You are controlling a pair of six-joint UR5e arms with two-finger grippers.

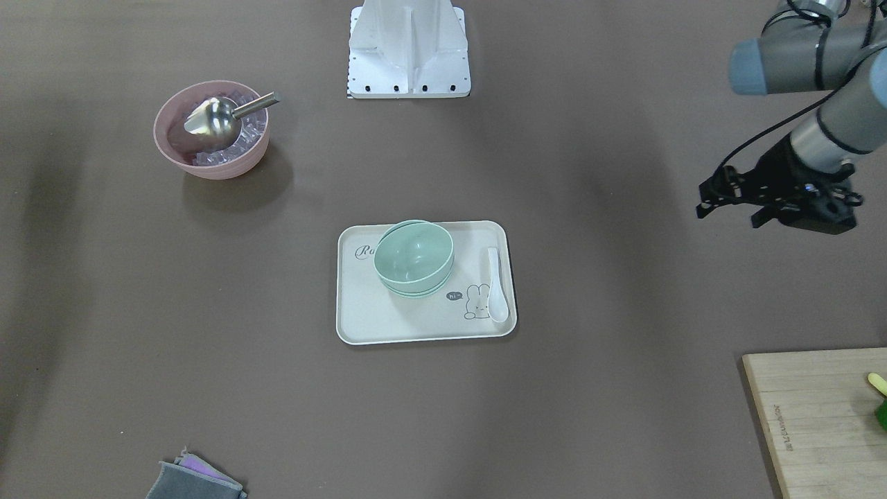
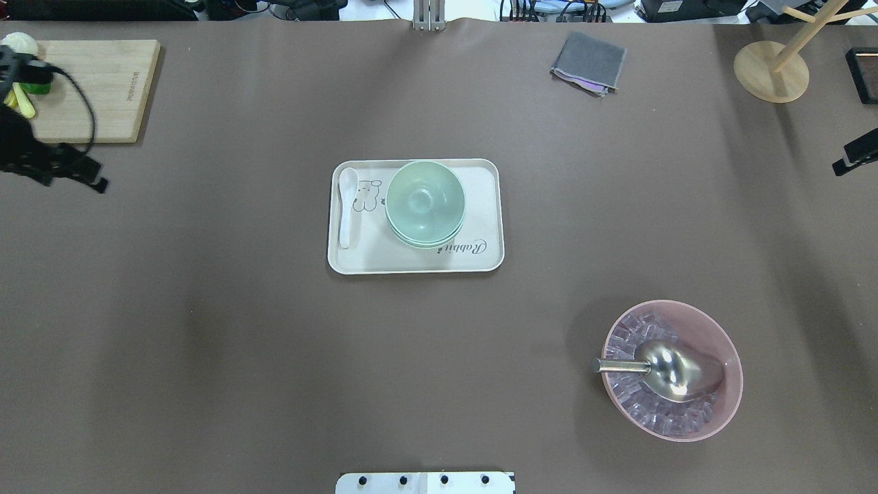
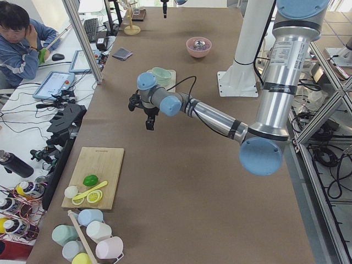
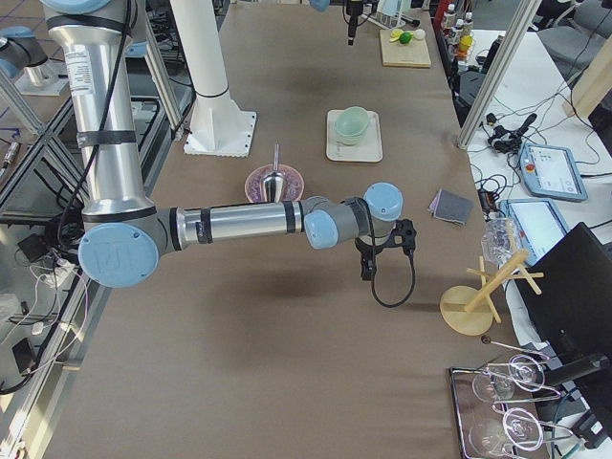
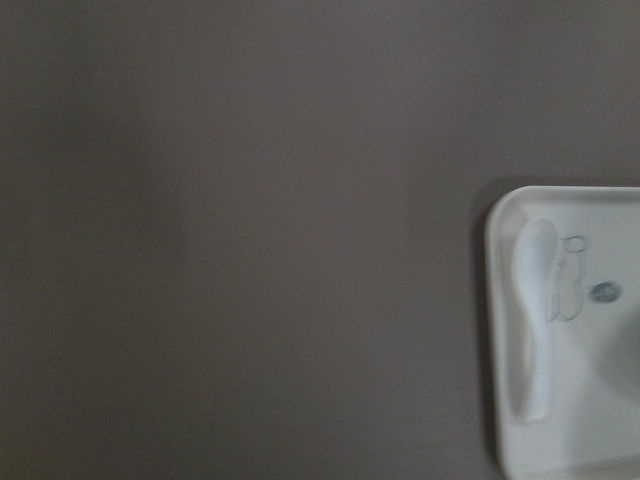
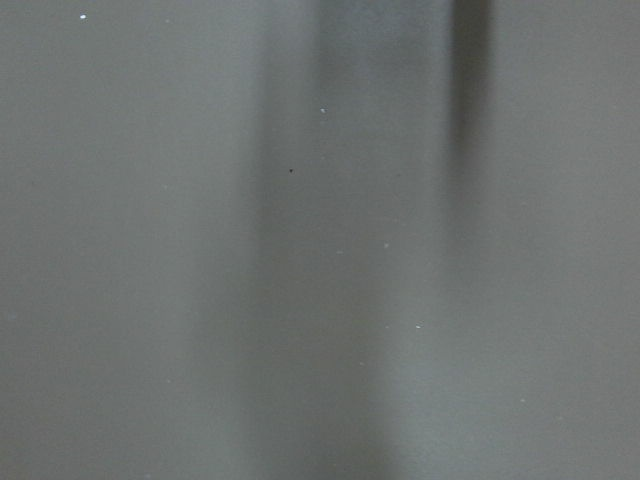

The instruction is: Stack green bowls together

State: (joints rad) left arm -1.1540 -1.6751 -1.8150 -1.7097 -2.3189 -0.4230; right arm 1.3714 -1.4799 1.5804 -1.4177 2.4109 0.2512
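Observation:
The green bowls [image 1: 414, 258] sit nested in one stack on a cream tray [image 1: 388, 319] at the table's middle. Layered rims show under the top bowl. The stack also shows in the overhead view [image 2: 425, 201]. My left gripper [image 1: 731, 213] hangs open and empty above the bare table, far to the tray's side toward the cutting board. My right gripper [image 2: 847, 163] shows only partly at the overhead view's right edge, far from the tray. It is open. The right wrist view shows only bare table.
A white spoon [image 1: 497, 284] lies on the tray beside the bowls. A pink bowl [image 1: 229, 166] with ice and a metal scoop [image 1: 215, 118] stands on the robot's right. A wooden cutting board [image 2: 96, 89], a grey cloth [image 2: 588, 62] and a wooden stand [image 2: 772, 68] are at the far side.

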